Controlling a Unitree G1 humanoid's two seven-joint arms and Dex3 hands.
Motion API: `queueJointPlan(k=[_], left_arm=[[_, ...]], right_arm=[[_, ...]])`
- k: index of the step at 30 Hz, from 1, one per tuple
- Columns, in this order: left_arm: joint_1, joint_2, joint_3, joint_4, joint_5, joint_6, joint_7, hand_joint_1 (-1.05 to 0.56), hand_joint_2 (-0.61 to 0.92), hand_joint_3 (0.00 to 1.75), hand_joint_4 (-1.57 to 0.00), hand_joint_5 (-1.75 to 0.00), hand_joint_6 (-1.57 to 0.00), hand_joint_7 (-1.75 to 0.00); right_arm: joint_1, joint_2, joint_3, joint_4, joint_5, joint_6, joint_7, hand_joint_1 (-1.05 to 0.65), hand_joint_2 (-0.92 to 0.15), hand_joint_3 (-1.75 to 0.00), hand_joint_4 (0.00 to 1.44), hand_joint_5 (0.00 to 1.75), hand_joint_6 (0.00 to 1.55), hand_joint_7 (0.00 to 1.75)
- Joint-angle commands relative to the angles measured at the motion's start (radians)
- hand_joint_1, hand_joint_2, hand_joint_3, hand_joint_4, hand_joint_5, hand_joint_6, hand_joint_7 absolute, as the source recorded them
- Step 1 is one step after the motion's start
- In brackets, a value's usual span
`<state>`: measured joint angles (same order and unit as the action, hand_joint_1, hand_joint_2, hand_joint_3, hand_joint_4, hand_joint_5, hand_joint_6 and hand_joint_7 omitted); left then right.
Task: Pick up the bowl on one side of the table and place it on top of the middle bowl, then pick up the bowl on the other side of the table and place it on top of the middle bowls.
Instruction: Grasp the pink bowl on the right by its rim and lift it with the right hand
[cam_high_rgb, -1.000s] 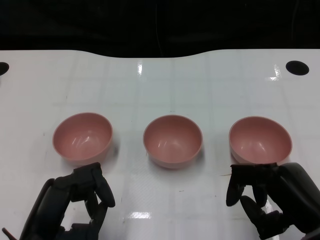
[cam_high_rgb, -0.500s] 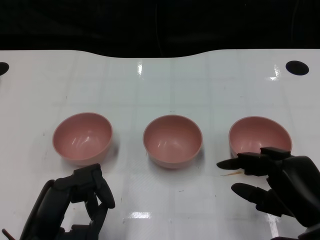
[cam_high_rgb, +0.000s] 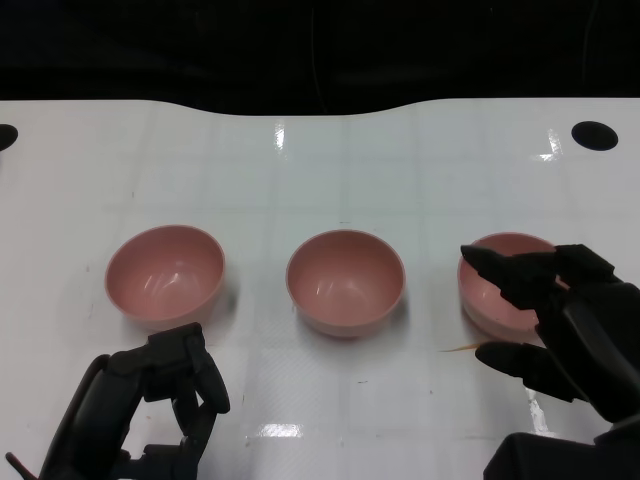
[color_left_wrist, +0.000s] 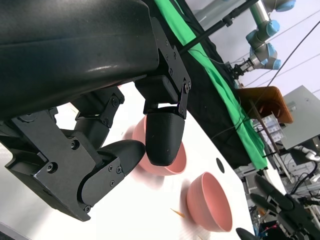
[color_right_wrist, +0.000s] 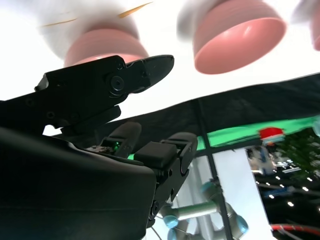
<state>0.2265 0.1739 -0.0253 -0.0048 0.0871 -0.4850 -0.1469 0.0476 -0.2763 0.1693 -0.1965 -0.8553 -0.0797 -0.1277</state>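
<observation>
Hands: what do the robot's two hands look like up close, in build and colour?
Both the left hand and the right hand are matt black, with blocky jointed finger segments, visible screw heads and rounded tips. The left wrist view shows a smooth, glossy black shell behind its fingers. Small green lights show on the right hand.

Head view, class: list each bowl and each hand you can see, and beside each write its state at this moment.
Left bowl: upright, empty, on the table, untouched.
Middle bowl: upright, empty, nothing stacked on it.
Right bowl: upright on the table, partly covered by the right hand, not lifted.
Left hand: fingers curled in, holding nothing, near the table's front edge.
Right hand: fingers spread, reaching over the right bowl, holding nothing.
</observation>
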Motion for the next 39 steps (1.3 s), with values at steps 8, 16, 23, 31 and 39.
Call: queueJointPlan(k=[8,16,23,31,39], left_arm=[[-0.020,0.011,0.007,0.000,0.011,0.008,0.006,-0.12,0.39,1.38,-0.88,-1.75,-0.75,-1.65],[-0.031,0.005,0.005,0.004,0.032,0.009,0.013,-0.11,0.38,1.41,-0.89,-1.75,-0.76,-1.64],[-0.032,0.000,0.002,0.007,0.033,-0.003,0.015,-0.13,0.37,1.42,-0.88,-1.75,-0.76,-1.64],[-0.031,0.004,0.001,-0.005,0.047,0.006,0.015,-0.12,0.37,1.40,-0.88,-1.75,-0.76,-1.64],[-0.053,-0.001,-0.011,0.017,0.044,0.000,0.009,-0.12,0.34,1.44,-0.88,-1.72,-0.79,-1.59]], right_arm=[[-0.089,-0.036,0.043,0.044,-0.089,0.143,0.103,-0.58,-0.86,0.00,0.07,0.61,0.32,0.01],[-0.184,-0.040,0.103,0.173,-0.142,0.206,0.122,-0.60,-0.87,0.00,0.09,0.60,0.31,0.00],[-0.264,-0.033,0.166,0.325,-0.151,0.258,0.133,-0.62,-0.90,0.00,0.19,0.47,0.33,0.01],[-0.333,-0.020,0.213,0.481,-0.125,0.258,0.080,-0.65,-0.91,0.00,0.25,0.40,0.34,0.01],[-0.428,0.002,0.256,0.648,-0.105,0.256,0.041,-0.56,-0.92,-0.04,0.33,0.37,0.44,0.04]])
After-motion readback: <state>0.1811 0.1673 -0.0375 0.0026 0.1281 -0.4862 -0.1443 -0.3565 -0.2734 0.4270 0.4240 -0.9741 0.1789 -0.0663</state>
